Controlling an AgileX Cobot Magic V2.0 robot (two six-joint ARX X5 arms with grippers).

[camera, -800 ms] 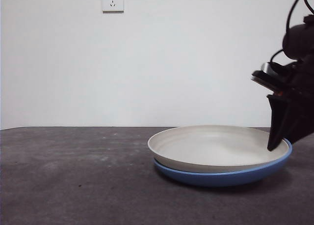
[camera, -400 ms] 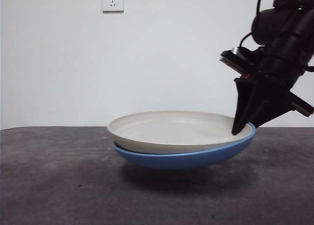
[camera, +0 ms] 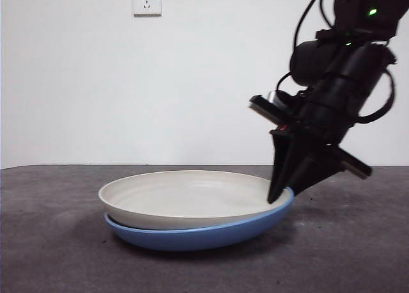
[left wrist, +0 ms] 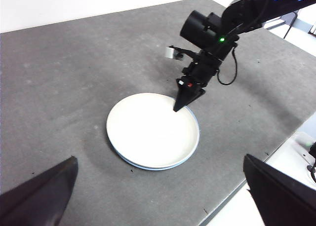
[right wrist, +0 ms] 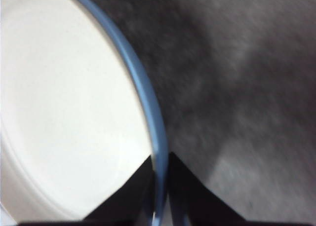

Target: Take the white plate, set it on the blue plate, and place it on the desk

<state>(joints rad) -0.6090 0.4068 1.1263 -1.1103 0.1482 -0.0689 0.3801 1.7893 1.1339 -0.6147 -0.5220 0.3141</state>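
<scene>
1. Bench (camera: 57,242): dark grey speckled top, spans the whole front view. The left wrist view shows its far edge and a rounded corner, with pale floor beyond.
2. Wall (camera: 160,82): plain white, seen in the front view and at the top left of the left wrist view. It carries a white socket plate (camera: 146,0) at 11 o'clock in the front view. There is a tiny mark at its top-left corner, too small to read. No other writing or brand anywhere.
3. Right arm (camera: 339,69): black, comes in from the 1 o'clock corner of the front view. A green light is lit near its top; the left wrist view shows the same light plus a blue one further up the arm.
4. Blue plate (camera: 211,235): glossy, under the white one. In the front view it is tilted, the gripped side raised. From the left wrist view only a thin blue crescent shows.
5. White plate (camera: 185,197): nested in the blue plate, near the bench middle in the left wrist view. Faint rings inside show only in the front view.
6. Right hand (camera: 279,196): clamped on the stacked rims at the plates' 3 o'clock edge in the front view. The right wrist view shows one jaw over the white side, one outside the blue rim.
7. Left hand (left wrist: 158,196): jaws wide apart, holding nothing, high above the bench. Not seen in the front view.
</scene>
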